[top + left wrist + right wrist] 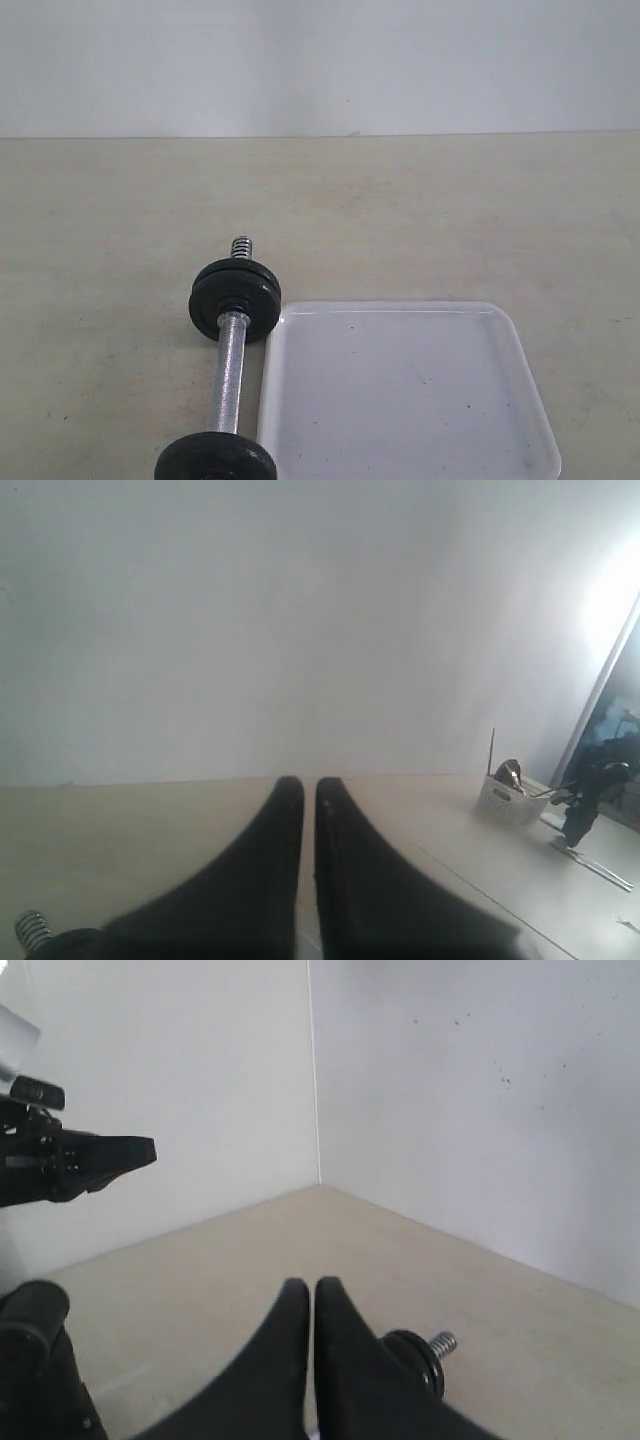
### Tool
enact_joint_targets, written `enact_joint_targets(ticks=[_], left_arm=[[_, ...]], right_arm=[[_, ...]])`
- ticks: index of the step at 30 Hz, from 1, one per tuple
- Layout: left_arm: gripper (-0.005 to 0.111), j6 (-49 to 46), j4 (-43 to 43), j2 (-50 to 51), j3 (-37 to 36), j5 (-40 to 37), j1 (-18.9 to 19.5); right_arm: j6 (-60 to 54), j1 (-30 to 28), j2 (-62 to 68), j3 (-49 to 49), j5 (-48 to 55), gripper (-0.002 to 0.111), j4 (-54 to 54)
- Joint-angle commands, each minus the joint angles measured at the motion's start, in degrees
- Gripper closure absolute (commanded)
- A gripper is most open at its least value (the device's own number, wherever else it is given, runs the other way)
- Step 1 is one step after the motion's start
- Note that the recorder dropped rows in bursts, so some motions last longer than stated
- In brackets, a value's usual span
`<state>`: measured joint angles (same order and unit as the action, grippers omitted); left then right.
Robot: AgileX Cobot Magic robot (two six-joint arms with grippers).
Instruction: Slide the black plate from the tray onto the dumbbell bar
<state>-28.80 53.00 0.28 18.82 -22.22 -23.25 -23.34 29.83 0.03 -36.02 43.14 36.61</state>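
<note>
You are holding both tools closed and empty. The left tool (310, 805) and the right tool (312, 1298) are each showing two black fingers pressed together with nothing between them, hovering above the table (450, 210). The dumbbell bar (230, 370) is lying well below both tools, its threaded end (241, 246) pointing away from them, beyond a pair of black discs (236, 298). Another disc (215, 460) is sitting at the near end. The tray (400, 390) is lying on the right tool's side of the bar, its rim just beside the far discs. The black plate is not showing anywhere in the visible part of the tray. It is probably either sitting on the bar among those discs or lying out of view, and you cannot tell which. If it is waiting, the next move is calling for opening a tool and lowering it to the tray. Ahead of both tools the table is running wide and bare toward the wall.
</note>
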Motion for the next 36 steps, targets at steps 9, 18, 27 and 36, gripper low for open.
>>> enact_joint_targets(ticks=[9, 18, 27, 36], left_arm=[[0.102, -40.05, 36.12, -0.28, -12.33, 5.36, 0.21], [0.102, -57.05, 43.59, -0.28, -17.48, 5.36, 0.21], [0.102, -60.48, 43.55, -0.28, -18.82, 7.73, 0.21], [0.102, -64.76, 45.53, -0.28, -18.82, 11.49, 0.21]], right_arm=[[-11.13, -0.18, -0.03, 23.8, -25.91, 0.108, 10.83], [-13.92, -0.18, -0.03, 28.08, -29.11, 0.108, 10.49], [-16.22, -0.18, -0.03, 34.26, -35.97, 0.108, 10.49], [-16.22, -0.18, -0.03, 36.02, -37.11, 0.108, 7.79]])
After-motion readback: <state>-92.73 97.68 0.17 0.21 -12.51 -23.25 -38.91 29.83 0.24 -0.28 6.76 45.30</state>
